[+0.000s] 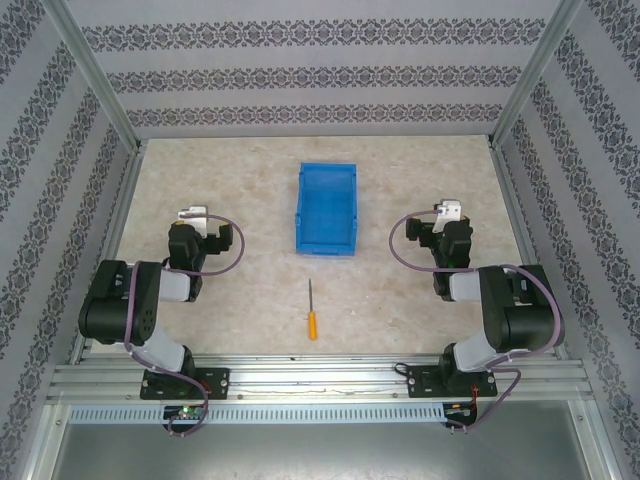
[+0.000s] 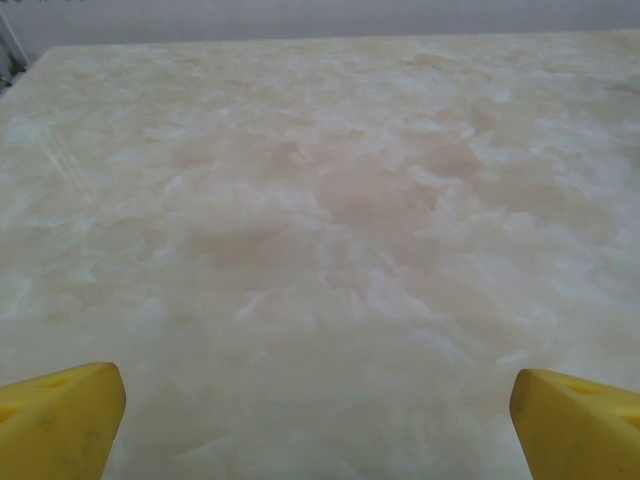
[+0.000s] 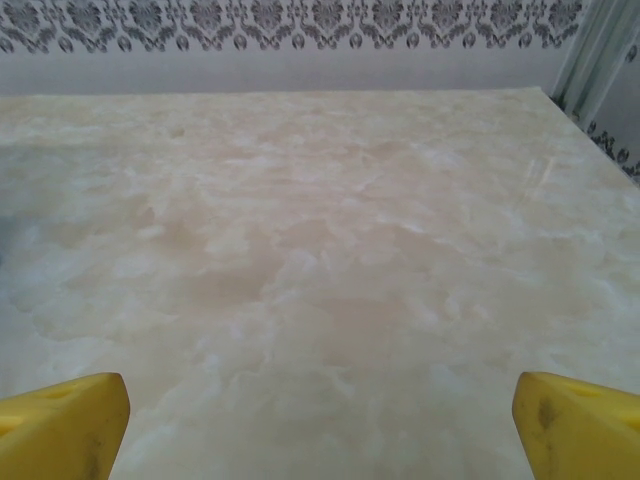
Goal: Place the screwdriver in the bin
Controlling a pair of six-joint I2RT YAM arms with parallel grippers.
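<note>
The small orange-handled screwdriver (image 1: 312, 311) lay on the pale marbled table (image 1: 250, 290), near the rectangular bright blue plastic bin (image 1: 327, 212), apparently clear of it. The left jaws and right jaws stood wide open, empty.

Arms: black housings, pale grey joint sleeves.
Left arm (image 1: 130, 305), right arm (image 1: 510, 315): purple looped cables (image 1: 242, 243), yellow fingertips (image 2: 60, 425).

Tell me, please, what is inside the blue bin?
Its bare blue floor is all I can see inside the bin. The screwdriver lies outside, on the table in front of it. The bin's near wall may cover a thin strip of floor.
</note>
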